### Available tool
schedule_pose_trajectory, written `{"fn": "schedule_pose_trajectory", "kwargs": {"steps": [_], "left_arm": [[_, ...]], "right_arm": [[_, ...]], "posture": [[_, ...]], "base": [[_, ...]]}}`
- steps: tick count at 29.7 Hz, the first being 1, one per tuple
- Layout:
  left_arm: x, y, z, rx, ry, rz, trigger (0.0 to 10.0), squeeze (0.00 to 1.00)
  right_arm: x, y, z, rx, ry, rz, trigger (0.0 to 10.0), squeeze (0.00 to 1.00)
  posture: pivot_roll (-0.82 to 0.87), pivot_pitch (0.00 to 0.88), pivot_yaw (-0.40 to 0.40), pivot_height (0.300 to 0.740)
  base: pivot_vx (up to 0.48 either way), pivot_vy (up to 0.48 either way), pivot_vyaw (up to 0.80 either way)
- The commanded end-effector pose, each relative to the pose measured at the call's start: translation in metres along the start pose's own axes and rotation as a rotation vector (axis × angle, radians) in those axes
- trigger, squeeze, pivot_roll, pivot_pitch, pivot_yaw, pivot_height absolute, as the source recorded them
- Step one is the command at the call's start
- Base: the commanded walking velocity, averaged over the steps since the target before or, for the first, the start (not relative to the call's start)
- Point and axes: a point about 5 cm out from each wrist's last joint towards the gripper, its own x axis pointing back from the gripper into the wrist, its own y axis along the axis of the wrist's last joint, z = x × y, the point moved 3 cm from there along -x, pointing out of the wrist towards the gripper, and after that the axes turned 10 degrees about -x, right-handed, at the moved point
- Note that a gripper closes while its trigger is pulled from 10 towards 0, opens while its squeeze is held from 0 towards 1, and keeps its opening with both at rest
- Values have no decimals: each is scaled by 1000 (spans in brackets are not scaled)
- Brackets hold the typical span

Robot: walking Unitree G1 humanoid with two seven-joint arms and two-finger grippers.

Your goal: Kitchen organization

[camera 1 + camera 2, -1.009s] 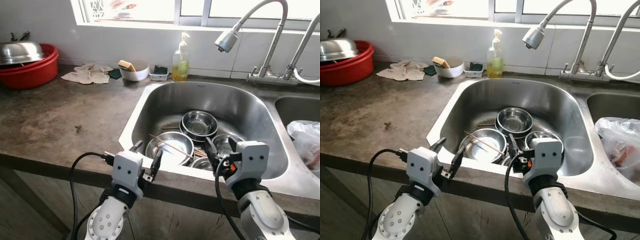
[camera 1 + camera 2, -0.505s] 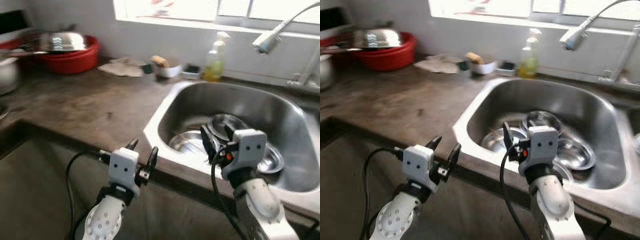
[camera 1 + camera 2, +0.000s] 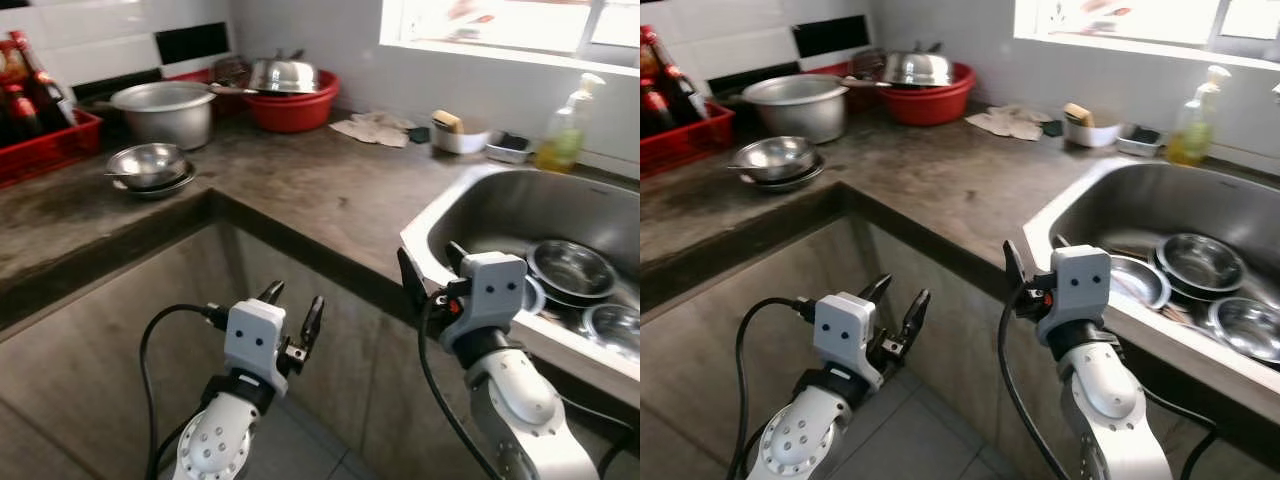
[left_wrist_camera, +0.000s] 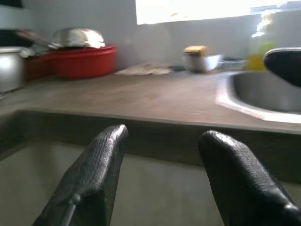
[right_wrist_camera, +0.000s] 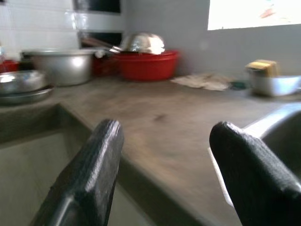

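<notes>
I'm reading both end effectors as released and carrying nothing. Left end effector [image 3: 291, 312] is hanging in front of the cabinet face below the worktop edge, fingers [image 4: 94, 174] spread. Right end effector [image 3: 430, 272] is sitting higher, just off the sink's front corner, fingers [image 5: 89, 174] spread too, touching nothing.

Working outward: the sink [image 3: 470, 205] is holding several steel bowls [image 3: 567, 268], nested or side by side; at least three showing, shiny, look rinsed or wet, can't tell if clean. Chopstick-like sticks are lying among them in the right eye view, too small to be sure.

Further out on the worktop [image 3: 300, 180]: a soap bottle [image 3: 566, 127] by the window, a white dish with a sponge [image 3: 457, 133], a crumpled cloth [image 3: 375, 128], a red basin [image 3: 290, 105] with a steel lid on it, a big aluminium pot [image 3: 165, 110], stacked steel bowls with a strainer [image 3: 148, 166], and a red crate of bottles [image 3: 35, 125] at the corner.

Progress, my judgement: I'm seeing nothing organized yet. Sink bowls are waiting, loose items are scattered along the worktop. Practically all of the sorting is ahead.
</notes>
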Motion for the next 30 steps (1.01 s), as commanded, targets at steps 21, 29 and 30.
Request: {"fn": "schedule_pose_trajectory", "kwargs": {"steps": [21, 29, 30], "left_arm": [[-1, -4, 13, -72, 68, 25, 10000, 0], [0, -6, 11, -58, 70, 34, 10000, 0], [0, -6, 10, -55, 66, 32, 10000, 0]], "right_arm": [[-10, -2, 9, 29, 48, 17, 10000, 0], [-12, -2, 9, 35, 54, 18, 10000, 0], [-12, -2, 9, 33, 53, 16, 10000, 0]], "posture": [[144, 61, -25, 740], [144, 63, -27, 740], [146, 63, -28, 740]], "base": [[103, 0, 533], [345, 0, 0], [345, 0, 0]]}}
